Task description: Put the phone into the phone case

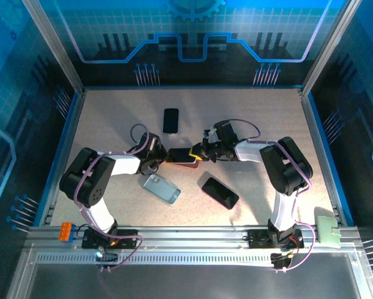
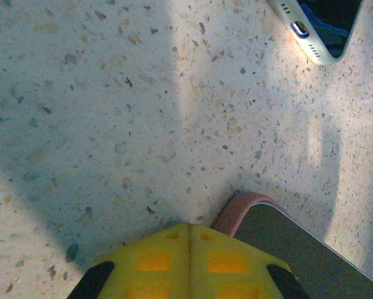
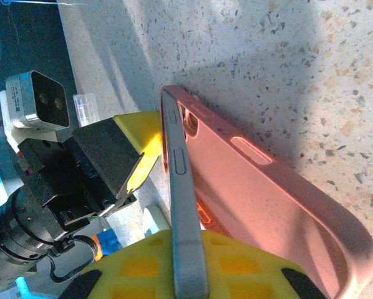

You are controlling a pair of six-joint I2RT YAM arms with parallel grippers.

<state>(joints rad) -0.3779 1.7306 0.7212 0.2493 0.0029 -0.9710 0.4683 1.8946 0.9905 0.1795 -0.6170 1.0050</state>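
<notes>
Right pincer (image 3: 188, 274) grips phone (image 3: 177, 168) edgewise, tilting it into pink case (image 3: 267, 187); closed left pincer (image 2: 189, 249) apparently braces case's end.

Beyond the left gripper (image 1: 163, 159), farther out on the speckled table (image 1: 111, 124), we see a black phone (image 1: 170, 120) lying flat. Just on the near side of that gripper lies a pale blue handset or case (image 1: 161, 189); we cannot tell which. Nearer than the right gripper (image 1: 199, 154), and a little to its right, a second black phone (image 1: 219, 192) lies at a slant. Much nearer than the left gripper, an orange block (image 1: 65, 232) sits on the metal rail (image 1: 193, 235). Much nearer than the right one, at the rail's other end, rests a pale green piece (image 1: 328, 230).
</notes>
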